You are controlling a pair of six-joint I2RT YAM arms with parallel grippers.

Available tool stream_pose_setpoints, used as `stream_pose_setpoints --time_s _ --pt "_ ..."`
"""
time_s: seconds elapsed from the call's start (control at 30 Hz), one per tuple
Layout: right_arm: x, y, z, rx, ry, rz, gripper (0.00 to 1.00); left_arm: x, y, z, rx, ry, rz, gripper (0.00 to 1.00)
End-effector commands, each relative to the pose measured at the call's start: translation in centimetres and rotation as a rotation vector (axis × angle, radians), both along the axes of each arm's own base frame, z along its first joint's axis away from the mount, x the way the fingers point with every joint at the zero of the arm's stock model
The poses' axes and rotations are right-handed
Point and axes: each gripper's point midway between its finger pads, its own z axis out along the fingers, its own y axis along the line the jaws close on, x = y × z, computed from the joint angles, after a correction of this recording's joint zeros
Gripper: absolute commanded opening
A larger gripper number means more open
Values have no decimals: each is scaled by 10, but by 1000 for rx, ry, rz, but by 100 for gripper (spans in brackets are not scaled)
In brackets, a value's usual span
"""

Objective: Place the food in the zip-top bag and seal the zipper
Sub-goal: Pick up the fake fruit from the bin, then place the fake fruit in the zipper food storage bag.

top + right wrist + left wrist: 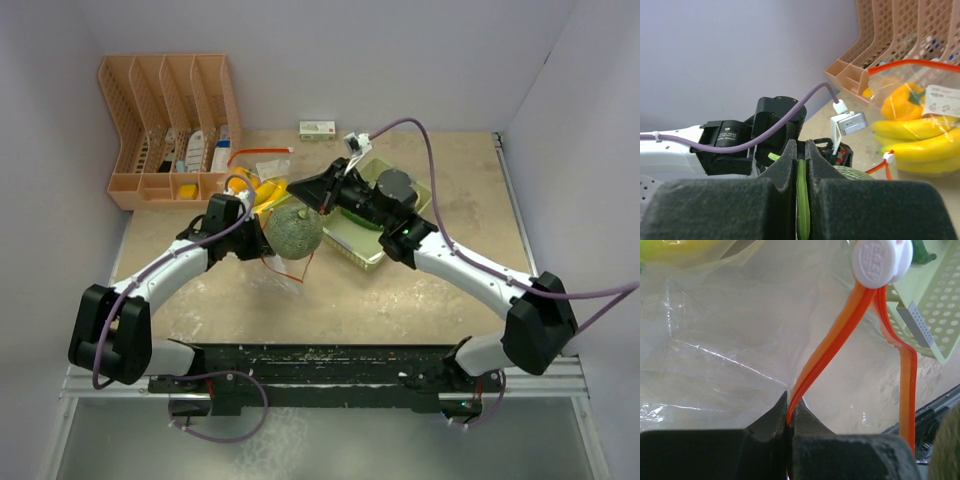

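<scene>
My left gripper (262,236) (789,416) is shut on the orange zipper strip (835,335) of the clear zip-top bag (725,340), holding its mouth up. The white slider (881,260) sits further along the strip. The yellow banana bunch (920,145) (266,190) and a yellow-orange piece (902,100) lie inside the bag. My right gripper (302,192) (801,150) is shut on the pale green stem (802,200) of the netted grey-green melon (294,231) (860,173), which hangs by the bag's mouth next to my left gripper.
The pale green mesh basket (372,252) (940,320) stands right of the melon, mostly under my right arm, with something dark green (922,252) in it. A peach desk organiser (170,130) stands at the back left. A small box (317,129) lies at the back wall.
</scene>
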Motion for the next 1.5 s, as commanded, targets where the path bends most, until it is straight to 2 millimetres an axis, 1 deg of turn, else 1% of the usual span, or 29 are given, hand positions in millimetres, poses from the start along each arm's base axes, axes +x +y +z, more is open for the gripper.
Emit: stream_pose_setpoints --time_s 0.0,0.13,0.23,0.33,0.4,0.43,0.47,0.6,0.7,0.77,0.87,0.93,1.07,1.13,1.17,1.2,1.37,1.47 --pt "-11 14 29 142 -56 47 0 7 -9 21 -85 -69 1 0" --pt "-14 31 12 127 -25 74 0 5 -15 28 -128 -79 -5 0" --pt "-13 34 -5 102 0 70 0 4 -18 37 -156 -95 -6 0" --pt "-12 36 -24 77 29 62 0 2 -21 40 -192 -97 -11 0" --pt "-12 38 -28 76 35 56 0 0 -23 39 -205 -89 -14 0" --pt "-12 37 -39 64 51 51 0 -1 -23 37 -207 -86 -12 0" --pt "-12 37 -43 62 58 47 0 -1 -23 34 -207 -82 -8 0" --pt "-10 43 -51 51 62 27 0 -5 -25 26 -223 -57 -9 0" --pt "-4 45 -70 -6 76 -42 0 -8 -27 28 -240 -50 -21 0" --pt "7 38 -85 -48 93 -142 0 -10 -27 32 -242 -52 -26 0" --pt "18 28 -108 -126 104 -251 0 -14 -25 36 -227 -48 -34 0" --pt "22 23 -118 -168 106 -303 0 -15 -25 38 -225 -50 -36 0" --pt "20 26 -134 -271 92 -386 0 -14 -24 47 -218 -65 -42 0" --pt "15 27 -144 -323 88 -413 0 -12 -24 51 -209 -71 -45 0" --pt "15 31 -137 -320 80 -423 0 -11 -24 53 -207 -74 -46 0" --pt "14 33 -136 -327 76 -432 0 -10 -24 55 -206 -79 -49 0" --pt "5 40 -139 -386 51 -455 0 2 -28 63 -184 -91 -71 0" --pt "1 40 -145 -426 42 -476 0 11 -27 67 -150 -101 -73 0"
